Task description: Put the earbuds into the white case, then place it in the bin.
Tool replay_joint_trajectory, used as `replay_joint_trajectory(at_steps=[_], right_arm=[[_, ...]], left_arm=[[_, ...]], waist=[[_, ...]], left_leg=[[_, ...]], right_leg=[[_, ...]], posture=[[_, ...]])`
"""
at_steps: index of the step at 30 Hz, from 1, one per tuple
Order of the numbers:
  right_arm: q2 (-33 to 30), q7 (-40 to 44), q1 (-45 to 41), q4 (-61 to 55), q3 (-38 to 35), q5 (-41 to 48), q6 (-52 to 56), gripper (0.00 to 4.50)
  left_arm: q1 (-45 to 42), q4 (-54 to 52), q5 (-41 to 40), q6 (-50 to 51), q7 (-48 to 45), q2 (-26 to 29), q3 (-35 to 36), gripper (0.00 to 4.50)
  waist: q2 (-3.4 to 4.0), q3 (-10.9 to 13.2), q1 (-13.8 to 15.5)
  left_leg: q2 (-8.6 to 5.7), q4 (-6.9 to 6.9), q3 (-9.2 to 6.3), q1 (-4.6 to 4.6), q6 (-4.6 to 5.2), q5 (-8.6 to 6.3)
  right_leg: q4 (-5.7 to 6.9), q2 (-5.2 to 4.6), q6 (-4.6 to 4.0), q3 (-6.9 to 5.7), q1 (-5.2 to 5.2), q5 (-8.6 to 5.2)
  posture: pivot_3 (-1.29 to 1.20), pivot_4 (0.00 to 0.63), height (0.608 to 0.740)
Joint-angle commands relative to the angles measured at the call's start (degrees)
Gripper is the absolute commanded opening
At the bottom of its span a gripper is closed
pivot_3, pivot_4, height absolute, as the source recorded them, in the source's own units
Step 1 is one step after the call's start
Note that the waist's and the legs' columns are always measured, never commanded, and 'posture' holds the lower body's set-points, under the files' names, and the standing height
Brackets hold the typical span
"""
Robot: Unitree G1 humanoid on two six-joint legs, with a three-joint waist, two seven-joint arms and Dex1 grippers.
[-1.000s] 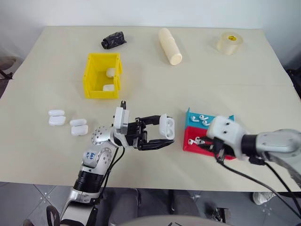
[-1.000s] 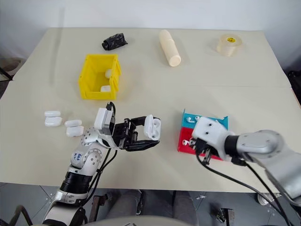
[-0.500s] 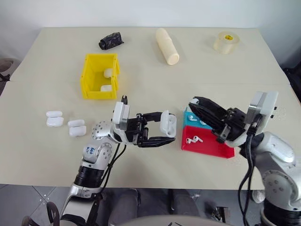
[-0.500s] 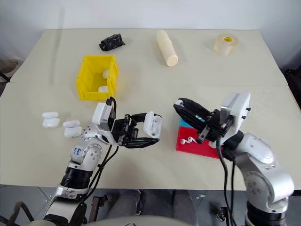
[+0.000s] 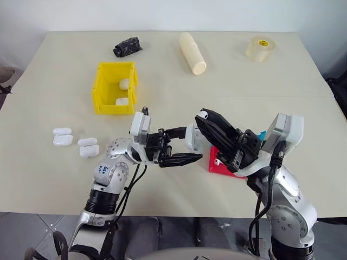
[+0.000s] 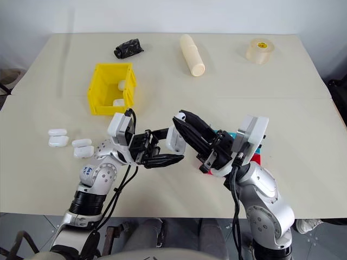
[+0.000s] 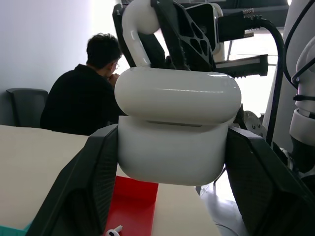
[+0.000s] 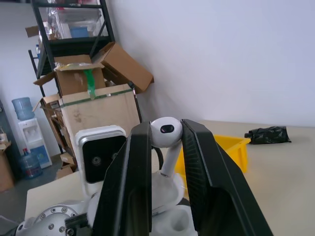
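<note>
Right pincer (image 8: pixel 165 147) was clamped on one earbud (image 8: pixel 165 132), head up between the fingers and stem pointing down, its long axis roughly vertical, just above the white case (image 7: pixel 176 128). Left pincer (image 5: pixel 184 148) was closed on that case, holding it above the counter (image 5: pixel 162 97) near the red tray (image 5: pixel 219 168). The lid was open, though its far side was hidden from the left wrist view. To do this well, the lid should stay open while lowering the stem straight into its socket. The bin (image 5: pixel 105 95) stood well apart.
</note>
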Motion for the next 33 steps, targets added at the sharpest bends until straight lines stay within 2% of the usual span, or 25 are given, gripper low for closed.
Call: replay_joint_trajectory(at_steps=[1,25,33], right_arm=[[0.30,0.09,1.67,-0.13,0.83,-0.54,-2.83,0.52],[-3.40,5.46,3.29,7.10,6.37,-7.36,-10.82,0.52],[-4.77,6.55,3.31,7.44,7.18,-5.04,-9.09,0.52]], left_arm=[[-0.46,-3.52,-1.91,0.53,0.76,-0.06,0.64,2.83],[-1.03,-5.04,-2.59,1.53,0.92,-0.12,0.21,2.83],[-1.24,-4.81,-2.40,1.14,0.62,-0.54,0.11,2.83]], waist=[[0.00,0.00,0.00],[0.01,0.00,-0.36],[0.00,0.00,-0.36]], left_leg=[[0.00,0.00,0.00,0.00,0.00,0.00],[-0.07,-0.01,0.01,0.01,0.00,0.00],[-0.06,-0.01,0.01,0.01,-0.01,0.00]], right_leg=[[0.00,-0.01,0.00,0.00,0.00,0.00],[0.00,0.00,0.00,0.01,0.00,0.00],[0.00,0.00,0.00,0.01,0.00,0.00]], posture=[[0.00,0.150,0.740],[0.00,0.150,0.740],[0.00,0.150,0.740]])
